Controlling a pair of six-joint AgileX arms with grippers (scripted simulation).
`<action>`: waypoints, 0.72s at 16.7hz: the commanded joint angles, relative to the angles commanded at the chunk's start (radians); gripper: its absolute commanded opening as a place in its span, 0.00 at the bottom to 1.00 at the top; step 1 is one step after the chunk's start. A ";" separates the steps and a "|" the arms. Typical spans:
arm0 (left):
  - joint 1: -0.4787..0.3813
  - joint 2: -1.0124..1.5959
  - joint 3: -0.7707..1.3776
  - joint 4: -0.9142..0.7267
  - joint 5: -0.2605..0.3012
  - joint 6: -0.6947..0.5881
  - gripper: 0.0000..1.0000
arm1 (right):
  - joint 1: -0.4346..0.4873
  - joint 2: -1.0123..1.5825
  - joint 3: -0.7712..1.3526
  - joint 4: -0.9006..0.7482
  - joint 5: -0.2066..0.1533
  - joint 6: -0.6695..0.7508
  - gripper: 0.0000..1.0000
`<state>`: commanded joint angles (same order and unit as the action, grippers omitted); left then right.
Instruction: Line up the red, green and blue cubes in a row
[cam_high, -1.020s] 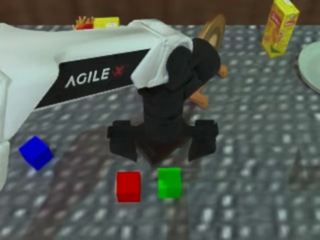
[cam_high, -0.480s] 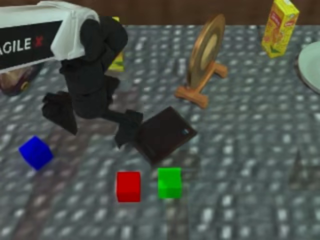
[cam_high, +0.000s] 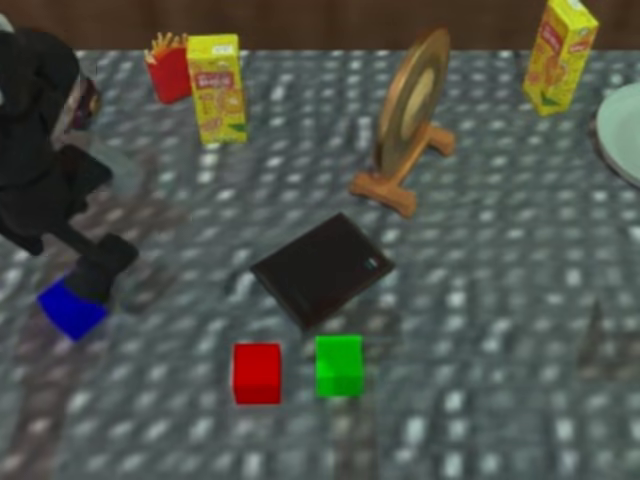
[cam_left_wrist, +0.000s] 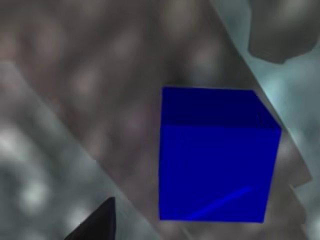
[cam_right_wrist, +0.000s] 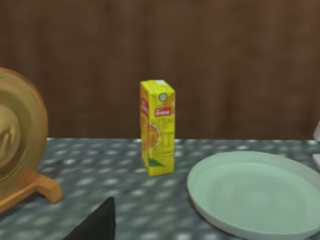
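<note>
deep blue, the blue cube (cam_high: 70, 310) sits at the lower left of the top view, well apart from its two partners and partly covered by the left gripper (cam_high: 85, 285). in the left wrist view the cube (cam_left_wrist: 215, 160) fills the middle right of the frame with one dark fingertip (cam_left_wrist: 97, 225) at the lower left edge, clear of it, so the jaws read as spread and nothing is held yet (the second finger is out of that frame).

the red cube (cam_high: 257, 373) and green cube (cam_high: 339, 365) stand just beside each other at the lower centre, a narrow gap between them. a dark wallet-like slab (cam_high: 322, 268) lies just above them. further out: a yellow juice carton (cam_high: 217, 88) and fries carton (cam_high: 168, 65) at the upper left, a round gold plaque on a wooden stand (cam_high: 410, 115) at upper centre, another juice box (cam_high: 560, 55) at upper right, and a pale plate (cam_high: 622, 130) at the right edge.

the right gripper is outside the top view; its wrist camera only shows one fingertip, so i cannot tell its state.

to do the pickup well, i'd square the fingers to two opposite flat faces, centre the cube between them, then descend and close.
</note>
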<state>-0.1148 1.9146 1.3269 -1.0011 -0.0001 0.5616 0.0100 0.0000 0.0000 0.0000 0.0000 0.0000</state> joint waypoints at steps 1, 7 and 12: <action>0.024 -0.010 -0.010 0.007 0.000 0.037 1.00 | 0.000 0.000 0.000 0.000 0.000 0.000 1.00; 0.054 -0.024 -0.023 0.017 0.001 0.080 1.00 | 0.000 0.000 0.000 0.000 0.000 0.000 1.00; 0.052 0.013 -0.054 0.084 0.001 0.079 1.00 | 0.000 0.000 0.000 0.000 0.000 0.000 1.00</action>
<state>-0.0631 1.9279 1.2732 -0.9173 0.0010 0.6405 0.0100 0.0000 0.0000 0.0000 0.0000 0.0000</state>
